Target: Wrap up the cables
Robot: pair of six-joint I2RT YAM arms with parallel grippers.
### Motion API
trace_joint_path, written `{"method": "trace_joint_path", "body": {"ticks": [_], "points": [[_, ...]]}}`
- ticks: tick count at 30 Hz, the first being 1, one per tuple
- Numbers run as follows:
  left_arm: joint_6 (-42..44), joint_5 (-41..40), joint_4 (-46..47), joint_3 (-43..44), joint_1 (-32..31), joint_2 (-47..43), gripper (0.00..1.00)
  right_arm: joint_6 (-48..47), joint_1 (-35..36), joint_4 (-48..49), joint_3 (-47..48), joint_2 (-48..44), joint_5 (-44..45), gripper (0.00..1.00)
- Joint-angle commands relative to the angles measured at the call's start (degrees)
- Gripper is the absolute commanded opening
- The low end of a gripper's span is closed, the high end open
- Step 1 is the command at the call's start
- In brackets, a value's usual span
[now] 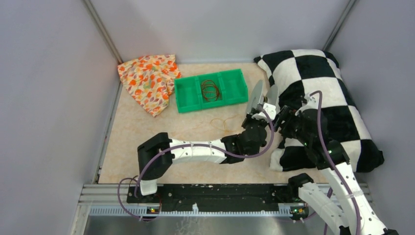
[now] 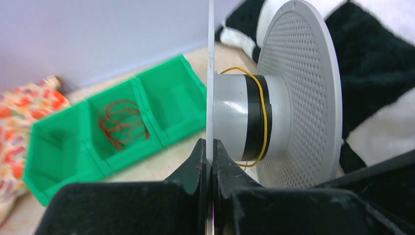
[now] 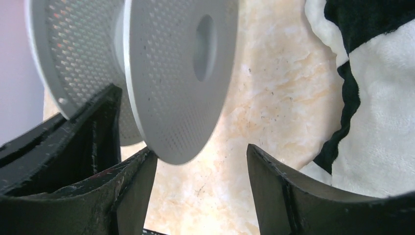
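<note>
Tray: green plastic three-compartment bin (image 1: 188, 93), far centre of beige marbled tabletop (image 1: 132, 142).
Cloth: orange floral fabric (image 1: 147, 78), just beside the bin's left end.
Cushion: black-and-white checkered plush pillow (image 1: 337, 98), right side.

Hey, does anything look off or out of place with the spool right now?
Yes: the yellow cable runs slanted around the spool hub and stands off it at top and bottom, so it looks slack. Nothing looks damaged.
</note>
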Motion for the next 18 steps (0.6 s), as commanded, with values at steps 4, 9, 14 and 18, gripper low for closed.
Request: {"method": "trace_joint_path", "body": {"ticks": [4,9,14,18], "points": [[37.6,-6.1,53.2,-0.6,-1.6,2.0,0.0,2.6,0.6,-3.2,7.4,-1.8,0.5,0.69],[56.3,-6.3,73.6,3.0,-2.2,7.8,0.0,3.3,0.6,-7.8,12.1,-3.5,5.5,0.7],[59.3,-4.8,74.2,2.7,-2.2,8.3,0.0,2.0,0.6,-10.5,16.5,-5.7,13.6,0.72],[54.0,-3.5,69.2,-2.0,-2.2,5.4,0.0,0.4,0.6,-11.6,18.7,-4.8,16.5,0.75]]}}
